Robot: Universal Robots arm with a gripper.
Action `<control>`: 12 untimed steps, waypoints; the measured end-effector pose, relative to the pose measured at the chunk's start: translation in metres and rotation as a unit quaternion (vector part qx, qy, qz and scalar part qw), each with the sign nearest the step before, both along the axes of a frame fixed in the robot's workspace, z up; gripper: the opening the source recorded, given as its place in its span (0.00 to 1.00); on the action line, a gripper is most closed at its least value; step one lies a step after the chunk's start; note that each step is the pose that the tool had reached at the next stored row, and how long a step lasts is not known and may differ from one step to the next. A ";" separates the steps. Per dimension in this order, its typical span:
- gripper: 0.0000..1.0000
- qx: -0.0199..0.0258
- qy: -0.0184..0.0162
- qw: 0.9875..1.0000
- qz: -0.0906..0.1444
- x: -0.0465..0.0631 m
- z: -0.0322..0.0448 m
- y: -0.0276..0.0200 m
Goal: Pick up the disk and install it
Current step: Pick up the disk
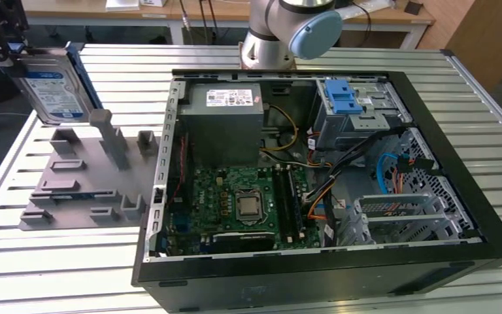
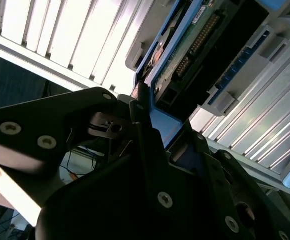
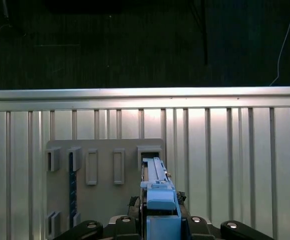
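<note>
The disk (image 1: 52,88) hangs above the grey rack (image 1: 76,190) at the exterior view's left, with the gripper (image 3: 159,222) clamped on its edge. It is not yet installed in the computer case (image 1: 321,288).

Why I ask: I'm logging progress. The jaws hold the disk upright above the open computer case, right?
No. In the exterior view the disk is held upright over the grey holder plate, on the exterior view's left of the open computer case, not above it.
</note>
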State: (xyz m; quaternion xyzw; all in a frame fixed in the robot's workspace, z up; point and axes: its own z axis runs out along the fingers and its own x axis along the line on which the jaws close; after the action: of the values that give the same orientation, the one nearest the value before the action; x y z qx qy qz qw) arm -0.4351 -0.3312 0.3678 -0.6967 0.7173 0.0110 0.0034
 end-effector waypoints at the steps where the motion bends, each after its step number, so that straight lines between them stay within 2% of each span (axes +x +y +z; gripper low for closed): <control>1: 0.36 0.000 0.000 1.000 0.000 0.000 0.0008 0.0000; 12: 0.36 0.000 0.000 1.000 0.000 0.000 0.0117 0.0000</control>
State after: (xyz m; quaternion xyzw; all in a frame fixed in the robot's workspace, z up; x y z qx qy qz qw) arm -0.4351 -0.3312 0.3795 -0.6967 0.7173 0.0111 0.0033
